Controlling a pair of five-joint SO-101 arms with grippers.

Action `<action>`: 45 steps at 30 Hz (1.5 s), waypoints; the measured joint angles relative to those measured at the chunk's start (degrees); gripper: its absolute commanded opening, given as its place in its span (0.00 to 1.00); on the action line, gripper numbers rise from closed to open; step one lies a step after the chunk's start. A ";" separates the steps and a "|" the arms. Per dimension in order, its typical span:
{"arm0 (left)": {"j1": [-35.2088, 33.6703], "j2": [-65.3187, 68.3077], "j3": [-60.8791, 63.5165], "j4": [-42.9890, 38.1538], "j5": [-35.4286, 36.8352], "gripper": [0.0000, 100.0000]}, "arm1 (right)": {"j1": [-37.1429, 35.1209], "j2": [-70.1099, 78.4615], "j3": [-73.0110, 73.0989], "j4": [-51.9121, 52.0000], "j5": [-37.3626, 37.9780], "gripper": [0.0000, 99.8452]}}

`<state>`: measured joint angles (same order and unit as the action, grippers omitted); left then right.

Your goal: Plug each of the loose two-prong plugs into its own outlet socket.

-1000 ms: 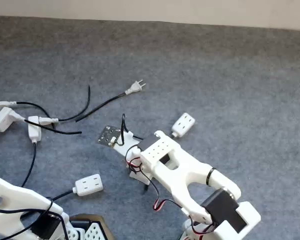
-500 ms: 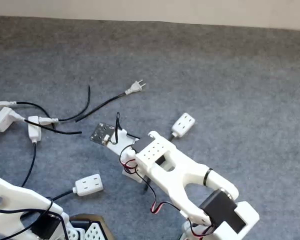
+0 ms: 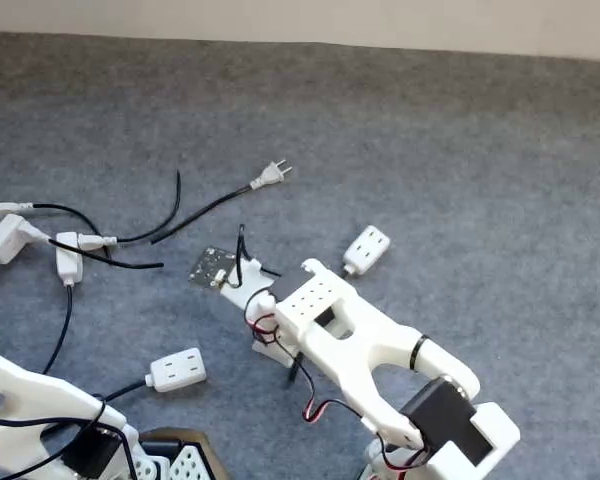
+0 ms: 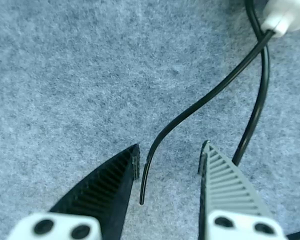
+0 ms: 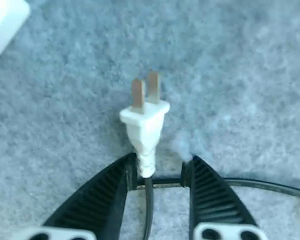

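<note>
Between the right gripper's [image 5: 160, 172] narrowly parted jaws sits the neck of a white two-prong plug [image 5: 144, 120], while its arm has barely moved; the left gripper [image 4: 169, 162] gapes around a black cord [image 4: 200, 105] end

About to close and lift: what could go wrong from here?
The right jaws straddle the plug's thin neck, not its body; gripped there it could swivel and the prongs misalign with a socket.
A black cord crosses between those jaws and may get pinched too.
The left jaws flank a bare cord end, not a plug; closing would likely grab the wrong thing.
</note>
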<state>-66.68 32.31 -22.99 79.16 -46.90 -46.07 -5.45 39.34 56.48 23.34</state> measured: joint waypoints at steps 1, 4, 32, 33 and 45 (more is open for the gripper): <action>0.00 0.00 0.00 0.00 0.00 0.21 | 0.35 0.00 0.00 0.00 0.00 0.15; 0.00 0.00 0.00 0.00 0.00 0.21 | 0.62 0.00 0.00 0.00 0.00 0.15; 7.38 -4.57 -7.82 11.34 0.18 0.21 | 2.90 3.34 -15.30 13.63 -0.35 0.00; 8.97 -6.07 -9.14 14.42 0.18 0.21 | 2.90 2.11 -17.49 14.77 -1.93 0.00; 29.80 -35.96 12.57 15.47 5.27 0.24 | -0.97 -27.78 16.44 -18.81 -7.38 0.00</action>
<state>-36.88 -3.65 -10.42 94.64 -41.63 -47.03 -33.23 55.78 37.67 15.96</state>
